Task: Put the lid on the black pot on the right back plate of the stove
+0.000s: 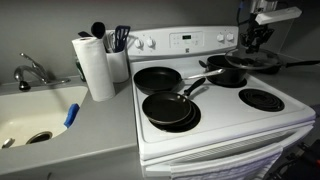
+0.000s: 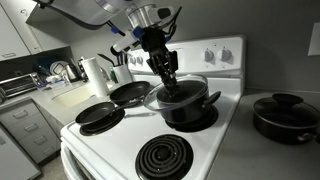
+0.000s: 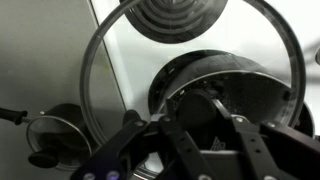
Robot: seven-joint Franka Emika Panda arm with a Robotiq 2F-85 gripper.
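Placement step: fingers [image 2: 167, 72] clenched on the glass lid [image 2: 192, 90], tilted just above the black pot [image 2: 196, 111] at 1 o'clock on the stove [image 2: 108, 146]; next, level, lower, release

- Glass lid [image 2: 180, 92] with a metal rim: round, clear, tilted, raised just over the pot's mouth, off-centre and not seated; rim fills the wrist view [image 3: 98, 60].
- Black pot [image 2: 195, 108]: upright, open-topped, resting on a back burner [image 2: 205, 124] of the white stove [image 2: 110, 145].
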